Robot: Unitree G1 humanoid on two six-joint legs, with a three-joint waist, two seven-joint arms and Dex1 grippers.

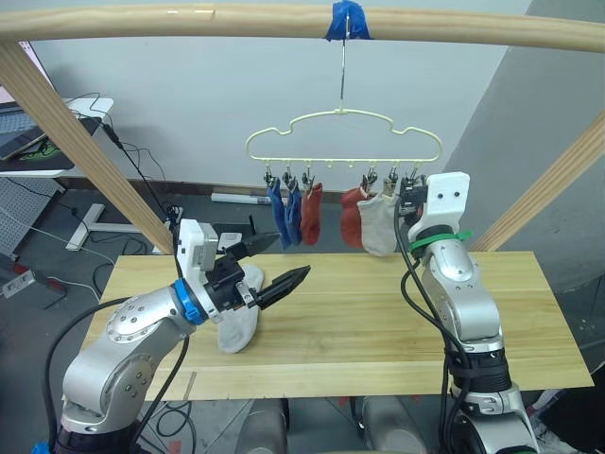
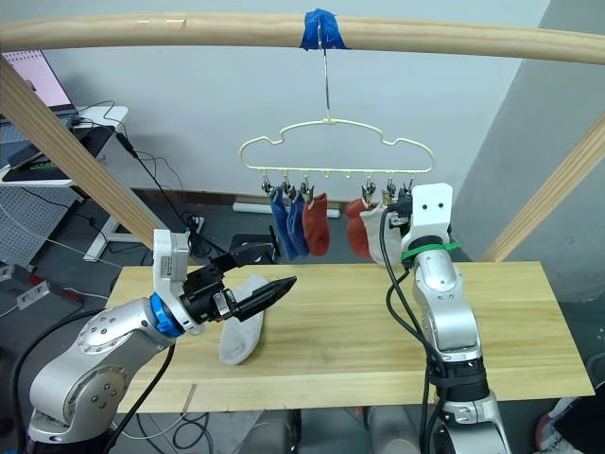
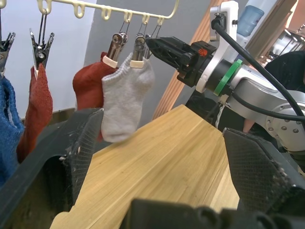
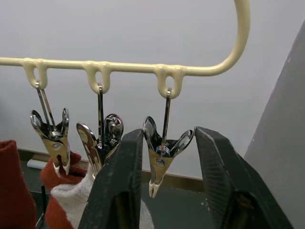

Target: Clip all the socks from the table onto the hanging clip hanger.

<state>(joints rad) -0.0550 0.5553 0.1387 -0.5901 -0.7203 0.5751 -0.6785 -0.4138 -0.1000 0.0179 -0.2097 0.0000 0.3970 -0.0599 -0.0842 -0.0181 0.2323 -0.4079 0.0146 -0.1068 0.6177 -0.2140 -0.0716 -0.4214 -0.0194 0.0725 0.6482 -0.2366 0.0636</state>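
Nearest, left gripper (image 1: 271,268): it hovers above the left part of the table, its two black fingers spread wide apart and holding nothing, pointing toward the hanging socks.
Table (image 1: 378,312): a wide top of pale wooden planks with visible grain, set under a frame of thick round wooden beams (image 1: 189,21).
Sock on the table (image 1: 239,323): one light grey ankle sock lies flat on the left part of the table, just below the left gripper and not touched by it; soft fabric, toe end toward the front edge.
Right gripper (image 4: 164,183): raised beyond the table's far edge on the right, up at the hanger's row of clips; its fingers stand apart on either side of the end clip (image 4: 162,157), a small metal clip that hangs empty between them. I cannot tell whether the pads touch that clip.
Clip hanger (image 1: 345,128): a thin pale yellow-green wire with a cloud-like outline, hanging by a long metal hook from the top beam, where blue tape (image 1: 347,19) wraps the beam.
Hung socks: five hang in a row from the clips. From the robot's left: two blue socks (image 1: 284,213) close together, a rust red sock (image 1: 312,213), a gap, a second rust red sock (image 1: 352,216), then a light grey sock (image 1: 378,225) overlapping it, just beside the right gripper.
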